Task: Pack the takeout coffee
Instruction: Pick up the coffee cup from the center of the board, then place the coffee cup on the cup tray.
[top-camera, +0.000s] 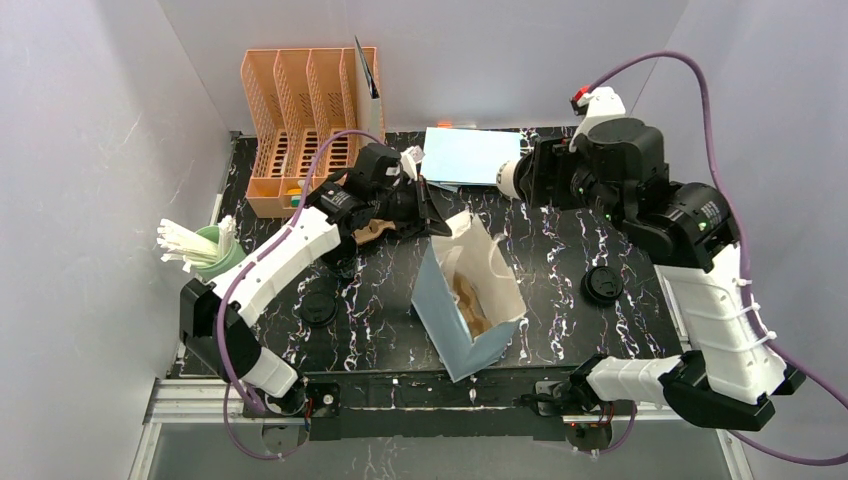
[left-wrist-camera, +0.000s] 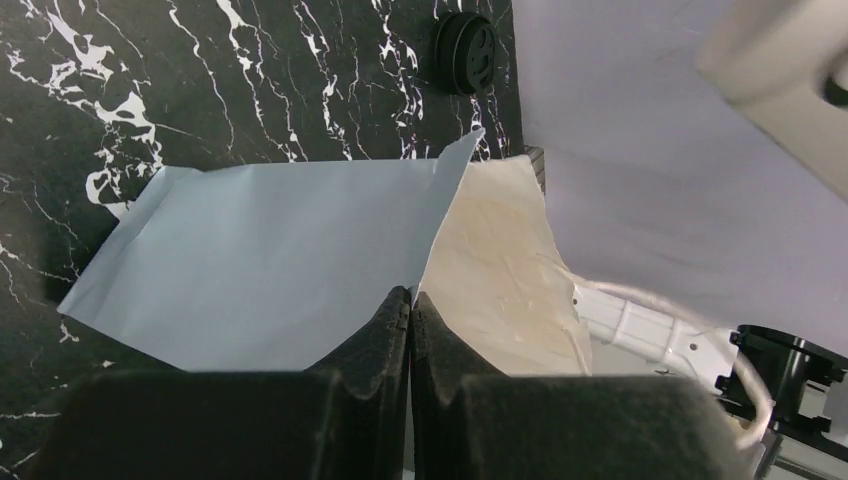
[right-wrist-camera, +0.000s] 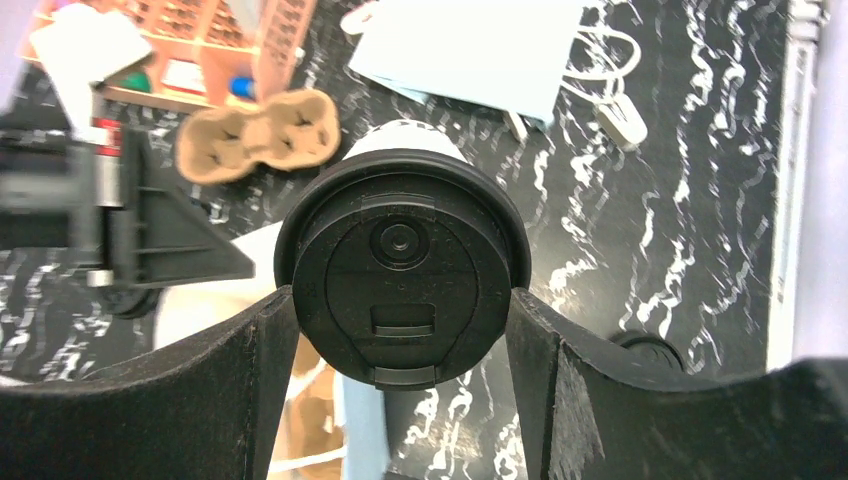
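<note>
The right gripper (right-wrist-camera: 400, 300) is spread wide and clamped on a black-lidded coffee cup (right-wrist-camera: 400, 265), with one finger pressed against each side of the lid rim. The cup is held on its side above the worktop (top-camera: 560, 250), its lid turned toward the wrist camera. In the overhead view it is seen in the upper middle of the frame, up and to the right of the bag's mouth.

The left gripper (left-wrist-camera: 410, 300) is pressed together, and the upper rim of the light-blue paper bag (top-camera: 440, 315) is pinched between its pads. The bag stands tilted at the centre of the overhead frame with its mouth open; something brown is seen inside.

Two loose black lids are seen on the worktop, one right of the bag (top-camera: 603, 285) and one left of it (top-camera: 318, 308). A pulp carrier (right-wrist-camera: 260, 135) lies by the left gripper. A flat blue bag (top-camera: 470, 155) lies at the upper centre and an orange rack (top-camera: 300, 120) stands at the upper left.
</note>
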